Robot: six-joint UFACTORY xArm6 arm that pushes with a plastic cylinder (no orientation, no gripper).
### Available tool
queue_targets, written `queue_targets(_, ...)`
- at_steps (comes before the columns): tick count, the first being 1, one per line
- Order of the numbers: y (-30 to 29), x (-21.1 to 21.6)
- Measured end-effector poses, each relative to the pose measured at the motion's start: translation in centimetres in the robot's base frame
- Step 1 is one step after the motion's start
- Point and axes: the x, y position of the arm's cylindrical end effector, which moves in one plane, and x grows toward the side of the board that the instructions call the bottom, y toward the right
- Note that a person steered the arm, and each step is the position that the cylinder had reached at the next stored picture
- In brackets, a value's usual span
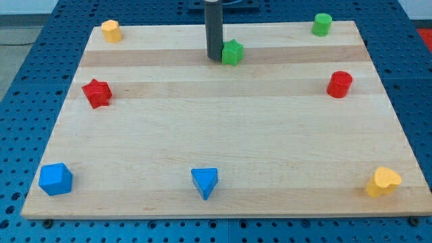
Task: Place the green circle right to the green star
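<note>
The green circle, a short cylinder, stands near the board's top right corner. The green star sits near the top middle of the wooden board. My tip is the lower end of the dark rod, right beside the green star on its left, touching or almost touching it. The green circle is far to the right of the tip and the star.
A yellow block is at the top left, a red star at the left, a red cylinder at the right. A blue cube, blue triangle and yellow heart lie along the bottom.
</note>
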Motion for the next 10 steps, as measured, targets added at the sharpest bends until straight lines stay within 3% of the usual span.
queue_targets(1,-1.1,-3.4)
queue_targets(2,5.8,-8.3)
queue_targets(3,11.3,-10.0)
queue_targets(6,16.5,-8.9)
queue_targets(7,21.4,-4.9)
queue_targets(8,29.2,-4.1)
queue_targets(9,32.7,-9.2)
queue_targets(10,31.8,-10.1)
